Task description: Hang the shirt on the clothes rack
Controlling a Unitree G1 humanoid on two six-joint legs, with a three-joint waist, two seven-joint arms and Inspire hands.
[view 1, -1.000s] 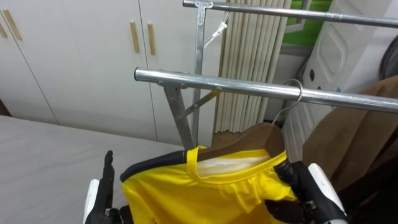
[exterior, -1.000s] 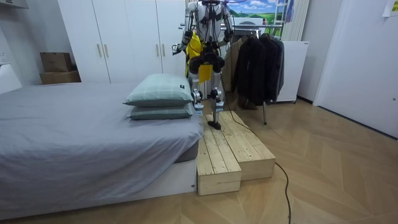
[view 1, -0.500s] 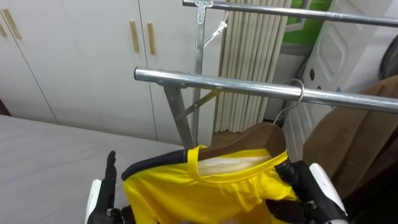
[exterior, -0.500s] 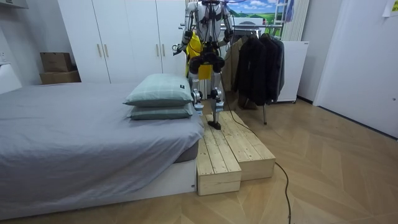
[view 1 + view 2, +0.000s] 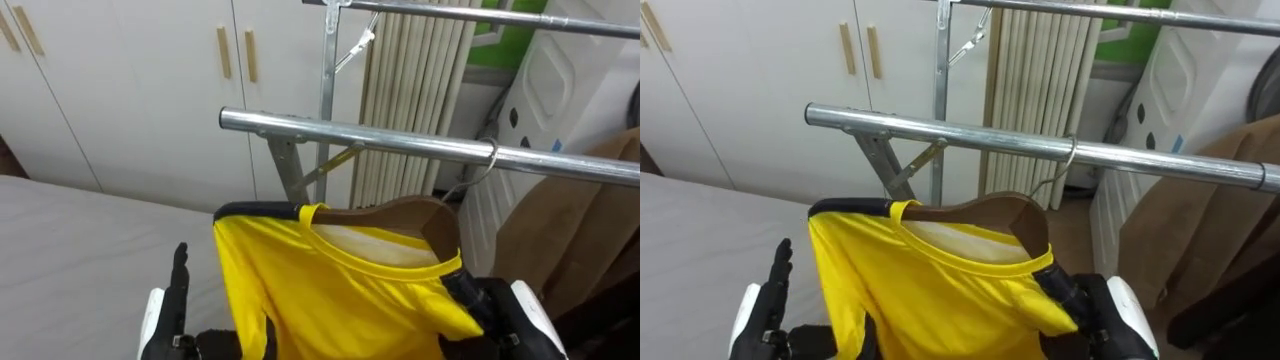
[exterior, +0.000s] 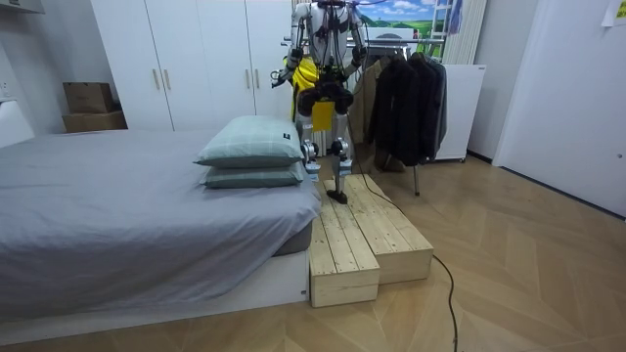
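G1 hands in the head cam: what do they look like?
Left hand: slim black fingers on a white, rounded wrist shell. Right hand: the same black fingers, with a glossy white rounded shell behind them. No cables visible on either.

1. White wardrobe (image 6: 196, 68) with pale wooden handles, behind the bed.
2. Bed (image 6: 117, 225) under a grey sheet, with two green-grey pillows (image 6: 251, 156) stacked on it.
3. Stepped wooden platform (image 6: 367, 240) against the bed, on the parquet floor (image 6: 528, 264).
4. Cardboard boxes (image 6: 90, 106) left of the wardrobe.
5. Dark jackets (image 6: 406, 103) hanging beside a white cabinet (image 6: 458, 108).
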